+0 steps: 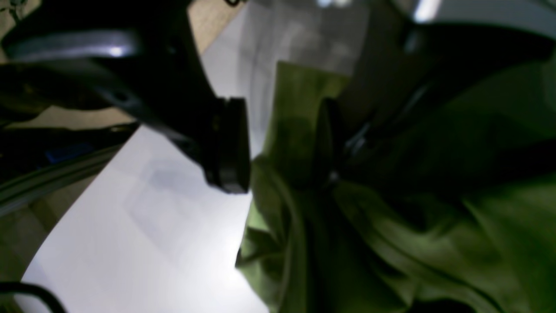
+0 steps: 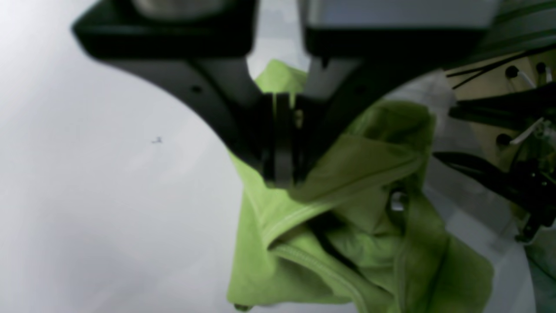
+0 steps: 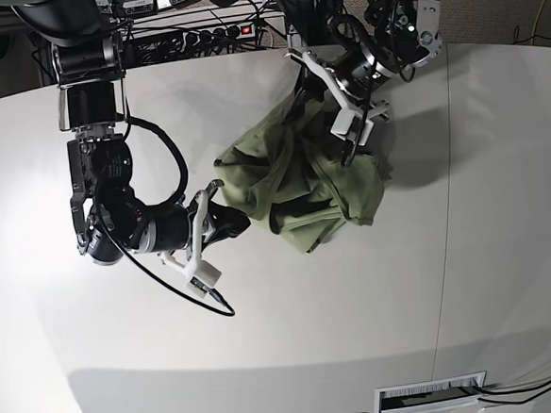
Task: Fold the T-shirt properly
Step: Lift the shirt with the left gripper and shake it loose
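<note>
The olive-green T-shirt (image 3: 302, 181) lies crumpled in a heap on the white table (image 3: 267, 349), a little behind its middle. My right gripper (image 3: 231, 221) reaches in low from the left and is shut above the T-shirt's near-left edge. In the right wrist view its fingers (image 2: 282, 143) are shut empty above the T-shirt (image 2: 347, 226). My left gripper (image 3: 351, 130) hangs over the heap's back right part. It stands partly open in the left wrist view (image 1: 280, 148), its pads a little apart with the T-shirt (image 1: 434, 243) bunched below and behind them.
A power strip and cables (image 3: 216, 31) run along the table's back edge. A seam (image 3: 448, 204) crosses the tabletop on the right. A black cable loop (image 3: 202, 301) hangs under my right arm. A labelled slot (image 3: 431, 396) sits at the front edge.
</note>
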Controlling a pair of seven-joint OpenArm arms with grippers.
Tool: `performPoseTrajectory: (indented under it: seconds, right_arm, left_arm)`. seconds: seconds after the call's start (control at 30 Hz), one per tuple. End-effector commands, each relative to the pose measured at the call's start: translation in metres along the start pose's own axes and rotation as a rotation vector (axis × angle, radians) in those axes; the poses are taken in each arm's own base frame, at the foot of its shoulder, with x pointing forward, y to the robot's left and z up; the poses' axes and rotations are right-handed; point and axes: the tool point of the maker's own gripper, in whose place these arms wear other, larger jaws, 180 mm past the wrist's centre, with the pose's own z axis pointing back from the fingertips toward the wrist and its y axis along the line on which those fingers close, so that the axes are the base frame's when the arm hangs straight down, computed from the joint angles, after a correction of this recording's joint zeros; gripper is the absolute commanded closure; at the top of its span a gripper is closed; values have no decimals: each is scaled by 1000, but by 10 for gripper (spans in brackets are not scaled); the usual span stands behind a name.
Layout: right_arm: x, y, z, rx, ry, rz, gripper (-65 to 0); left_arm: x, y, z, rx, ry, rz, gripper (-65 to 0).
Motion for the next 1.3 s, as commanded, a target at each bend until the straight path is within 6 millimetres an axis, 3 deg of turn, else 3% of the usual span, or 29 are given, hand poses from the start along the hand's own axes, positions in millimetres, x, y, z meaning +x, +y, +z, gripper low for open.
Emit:
performPoseTrajectory:
  seconds: [0.0,0.2,0.4,0.53,0.67,0.83,0.9,1.0,1.17,1.27]
  right_arm:
    - [19,-2,8,-9,-51,28,0]
    - [19,-2,8,-9,-51,28,0]
    - [19,-3,9,-9,-52,27,0]
    - [19,-3,9,-9,-52,27,0]
    - [19,-3,9,-9,-52,27,0]
    - [18,-4,10,-12,-50,27,0]
    - [16,-7,13,-21,-44,28,0]
    - [13,-12,17,-35,-37,28,0]
    - [15,-13,25,-21,-62,23,0]
    - [16,-11,26,-9,-72,20,0]
  left_arm:
    - [14,-5,0,-17,-59,3,-263]
    - [23,-15,-8,-23,-99,46,-262]
    - [15,-10,-14,31,-68,-22,-262]
    - [-6,-9,-27,52,-28,-52,-262]
    - [-17,-27,-37,9,-4,-81,-257]
    - [-4,-40,-38,-24,-34,-107,-41]
    - [3,-38,-36,-13,-43,-139,-20]
    - [5,-35,-37,3,-34,-180,-27]
    - [4,-35,-37,-2,-30,-183,-201]
    - [4,-28,-38,38,-19,-204,-215]
